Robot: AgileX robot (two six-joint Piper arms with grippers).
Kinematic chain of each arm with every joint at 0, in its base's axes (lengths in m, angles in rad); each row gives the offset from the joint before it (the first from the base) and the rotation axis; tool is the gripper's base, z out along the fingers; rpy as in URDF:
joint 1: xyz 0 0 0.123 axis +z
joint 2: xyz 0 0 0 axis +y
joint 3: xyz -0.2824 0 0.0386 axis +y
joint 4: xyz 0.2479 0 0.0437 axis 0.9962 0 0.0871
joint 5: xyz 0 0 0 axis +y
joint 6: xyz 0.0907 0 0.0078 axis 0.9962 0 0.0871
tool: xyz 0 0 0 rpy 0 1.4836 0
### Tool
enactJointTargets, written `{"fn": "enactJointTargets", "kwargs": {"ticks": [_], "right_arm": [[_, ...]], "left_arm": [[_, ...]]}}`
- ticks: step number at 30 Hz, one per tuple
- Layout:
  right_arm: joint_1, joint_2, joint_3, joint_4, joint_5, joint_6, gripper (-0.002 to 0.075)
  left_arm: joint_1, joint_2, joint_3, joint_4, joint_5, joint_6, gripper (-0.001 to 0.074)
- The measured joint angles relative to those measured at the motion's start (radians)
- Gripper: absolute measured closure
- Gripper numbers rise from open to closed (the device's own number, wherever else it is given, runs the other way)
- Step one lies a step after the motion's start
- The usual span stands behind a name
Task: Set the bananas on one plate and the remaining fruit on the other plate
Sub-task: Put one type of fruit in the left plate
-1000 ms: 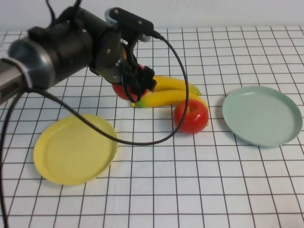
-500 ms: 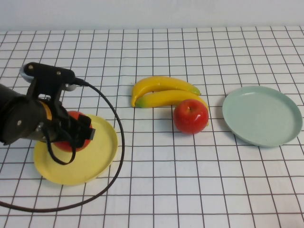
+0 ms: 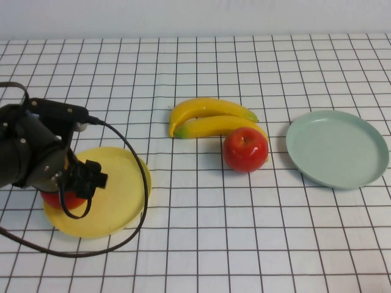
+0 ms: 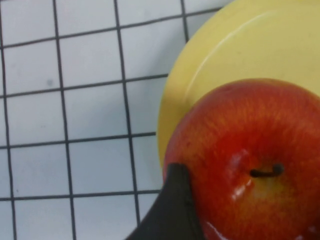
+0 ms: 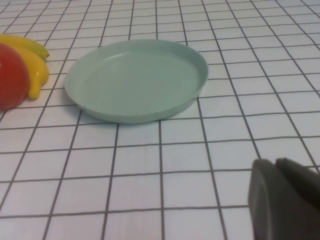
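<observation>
My left gripper [image 3: 64, 192] is shut on a red apple [image 3: 60, 199] and holds it low over the near-left part of the yellow plate [image 3: 116, 195]. In the left wrist view one dark finger [image 4: 172, 210] presses the apple [image 4: 250, 160] above the plate's rim [image 4: 220, 60]. Two yellow bananas [image 3: 211, 119] lie side by side mid-table. The second red apple [image 3: 245, 149] touches their right end. The pale green plate [image 3: 337, 148] is empty at the right. My right gripper [image 5: 274, 166] is shut, near the table and short of the green plate [image 5: 135, 80].
The table is a white cloth with a black grid. The left arm's black cable [image 3: 137, 201] loops over the yellow plate's right side and the cloth in front of it. In the right wrist view the apple [image 5: 11, 75] and banana tips [image 5: 37, 70] show beside the green plate.
My left arm carried the apple from beside the bananas leftward to the yellow plate, then moved it lower and further left over the plate. The other fruit has not moved.
</observation>
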Motion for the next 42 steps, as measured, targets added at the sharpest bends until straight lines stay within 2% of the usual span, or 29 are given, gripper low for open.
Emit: {"fn": "enactJointTargets", "kwargs": {"ticks": [5,11,15,24,28,33,36,42], "right_arm": [[0.000,0.000,0.000,0.000,0.000,0.000,0.0741],[0.000,0.000,0.000,0.000,0.000,0.000,0.0741],[0.000,0.000,0.000,0.000,0.000,0.000,0.0741],[0.000,0.000,0.000,0.000,0.000,0.000,0.0741],[0.000,0.000,0.000,0.000,0.000,0.000,0.0741],[0.000,0.000,0.000,0.000,0.000,0.000,0.0741],[0.000,0.000,0.000,0.000,0.000,0.000,0.0741],[0.000,0.000,0.000,0.000,0.000,0.000,0.0741]], "left_arm": [[0.000,0.034,0.000,0.020,0.017,-0.024,0.0164],[0.000,0.035,0.000,0.009,-0.048,-0.032,0.0163],[0.000,0.036,0.000,0.009,-0.088,-0.032,0.0076],[0.000,-0.005,-0.020,0.005,-0.058,-0.023,0.0066],[0.000,-0.059,-0.095,-0.085,-0.010,0.061,0.0066],[-0.012,-0.096,-0.218,-0.357,0.000,0.318,0.0066],[-0.064,-0.065,-0.281,-0.446,0.000,0.442,0.0066],[-0.166,0.137,-0.464,-0.463,0.041,0.519,0.0066]]}}
